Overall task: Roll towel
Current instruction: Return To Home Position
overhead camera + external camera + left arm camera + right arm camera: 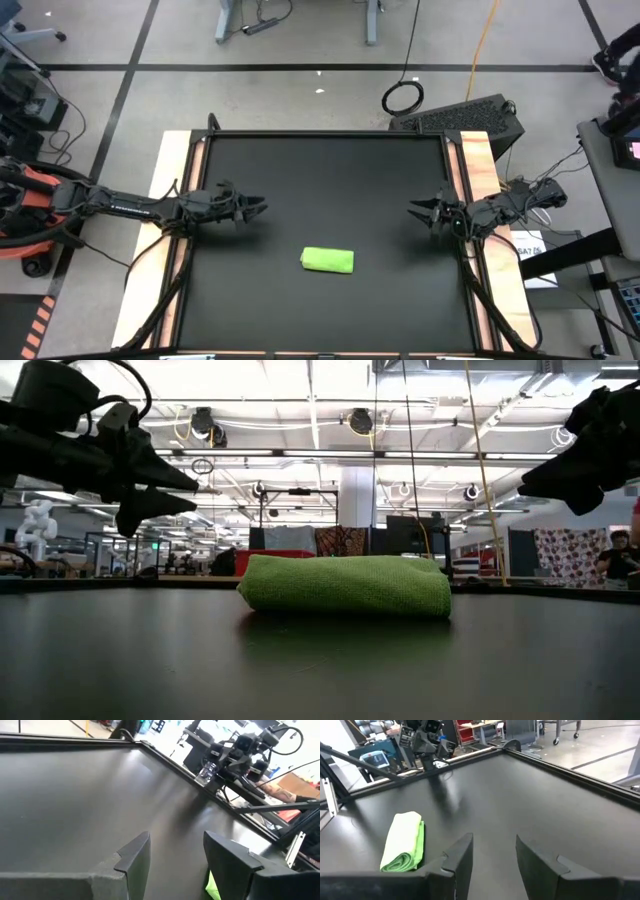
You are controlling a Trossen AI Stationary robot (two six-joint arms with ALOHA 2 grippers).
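The rolled towel, lying between and apart from the spread left fingers and right fingers, should be left undisturbed while both arms are retracted.

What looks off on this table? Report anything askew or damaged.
Nothing stands out. The towel lies rolled in a compact bundle on the black mat. The left gripper and right gripper hang open above the mat on either side, both clear of the towel.

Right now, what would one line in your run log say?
towel: rolled, on black mat | left gripper: open, empty, raised left | right gripper: open, empty, raised right
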